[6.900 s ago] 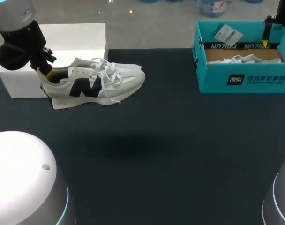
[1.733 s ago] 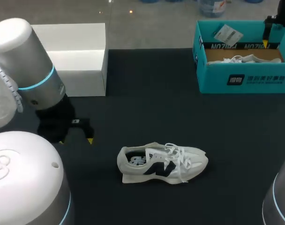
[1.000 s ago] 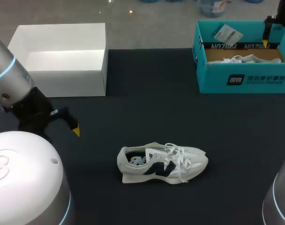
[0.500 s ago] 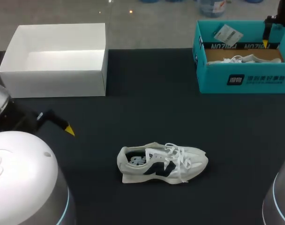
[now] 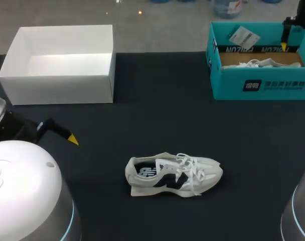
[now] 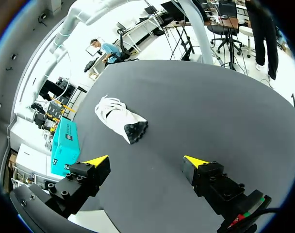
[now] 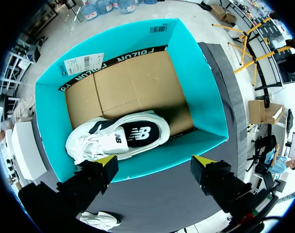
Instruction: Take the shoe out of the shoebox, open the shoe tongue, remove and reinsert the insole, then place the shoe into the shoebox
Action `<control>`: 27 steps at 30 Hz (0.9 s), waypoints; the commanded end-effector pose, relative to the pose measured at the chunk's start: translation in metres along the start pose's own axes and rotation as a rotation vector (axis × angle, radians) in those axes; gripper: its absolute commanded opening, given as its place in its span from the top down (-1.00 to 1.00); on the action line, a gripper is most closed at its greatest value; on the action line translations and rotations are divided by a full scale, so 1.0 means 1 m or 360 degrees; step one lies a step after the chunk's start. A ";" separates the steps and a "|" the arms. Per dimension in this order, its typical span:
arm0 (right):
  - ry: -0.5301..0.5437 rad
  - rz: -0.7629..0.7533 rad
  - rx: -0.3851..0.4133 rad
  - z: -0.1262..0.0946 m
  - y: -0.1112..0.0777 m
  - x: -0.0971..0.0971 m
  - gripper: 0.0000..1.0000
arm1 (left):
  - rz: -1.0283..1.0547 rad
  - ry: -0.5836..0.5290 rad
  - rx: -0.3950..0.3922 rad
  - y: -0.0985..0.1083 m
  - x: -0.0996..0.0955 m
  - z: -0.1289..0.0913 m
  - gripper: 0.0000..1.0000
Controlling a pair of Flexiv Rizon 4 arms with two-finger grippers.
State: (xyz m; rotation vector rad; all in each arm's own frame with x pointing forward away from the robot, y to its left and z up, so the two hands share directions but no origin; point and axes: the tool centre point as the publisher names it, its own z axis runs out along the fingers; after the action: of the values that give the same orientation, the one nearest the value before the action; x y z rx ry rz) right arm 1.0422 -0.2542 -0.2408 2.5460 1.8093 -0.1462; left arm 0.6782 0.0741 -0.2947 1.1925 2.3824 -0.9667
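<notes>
"Two grippers. What do they hold?"

"Nothing. The left gripper (image 6: 146, 160) has its fingers wide apart over the table (image 5: 192, 125). The right gripper (image 7: 155, 159) is spread wide too, hanging over the teal box (image 7: 196, 73)."

"What's different from before?"

"The left gripper held the shoe (image 5: 172, 174) by its heel beside the white box (image 5: 57, 90). Now the shoe sits on its sole mid-table, toe to the right, and that arm has pulled back to the left edge."

"And the boxes?"

"The white box stands open at the back left. The teal box, back right, has a second shoe (image 7: 118, 138) lying on brown card."
</notes>
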 end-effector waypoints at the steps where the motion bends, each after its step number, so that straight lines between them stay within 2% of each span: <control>1: 0.0002 0.0000 -0.0002 0.000 -0.001 0.000 -1.00 | -0.0358 -0.0101 0.0090 0.007 -0.001 -0.005 -1.00; 4: 0.0002 0.0000 -0.0002 0.000 -0.001 0.000 -1.00 | -0.0559 -0.0121 0.0154 0.007 0.000 -0.008 -1.00; 6: 0.0002 0.0000 -0.0002 0.000 -0.001 0.000 -1.00 | -0.0669 -0.0152 0.0092 0.007 0.001 -0.008 -1.00; 8: 0.0002 0.0000 -0.0002 0.000 -0.001 0.000 -1.00 | -0.0800 -0.0134 0.0125 0.007 0.002 -0.007 -1.00; 9: 0.0002 0.0000 -0.0002 0.000 -0.001 0.000 -1.00 | -0.0817 -0.0127 0.0153 0.007 0.003 -0.007 -1.00; 14: 0.0002 0.0000 -0.0002 0.000 -0.001 0.000 -1.00 | -0.0932 -0.0164 0.0098 0.008 0.008 0.000 -1.00; 16: 0.0002 0.0000 -0.0002 0.000 -0.001 0.000 -1.00 | -0.0985 -0.0111 0.0150 0.013 0.010 0.004 -1.00; 18: 0.0002 0.0000 -0.0002 0.000 -0.001 0.000 -1.00 | -0.1019 -0.0110 0.0130 0.018 0.012 0.008 -1.00; 19: 0.0002 0.0000 -0.0002 0.000 -0.001 0.000 -1.00 | -0.1041 -0.0075 0.0182 0.022 0.012 0.010 -1.00; 25: 0.0002 0.0000 -0.0002 0.000 -0.001 0.000 -1.00 | -0.1102 -0.0032 0.0229 0.032 0.019 0.017 -1.00; 27: 0.0002 0.0000 -0.0002 0.000 -0.001 0.000 -1.00 | -0.1107 -0.0014 0.0300 0.037 0.022 0.018 -1.00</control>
State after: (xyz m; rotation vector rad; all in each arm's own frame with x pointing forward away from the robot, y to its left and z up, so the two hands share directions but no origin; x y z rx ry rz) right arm 1.0422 -0.2542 -0.2407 2.5460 1.8093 -0.1462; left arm 0.6804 0.0854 -0.3255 0.3354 2.7865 -1.3372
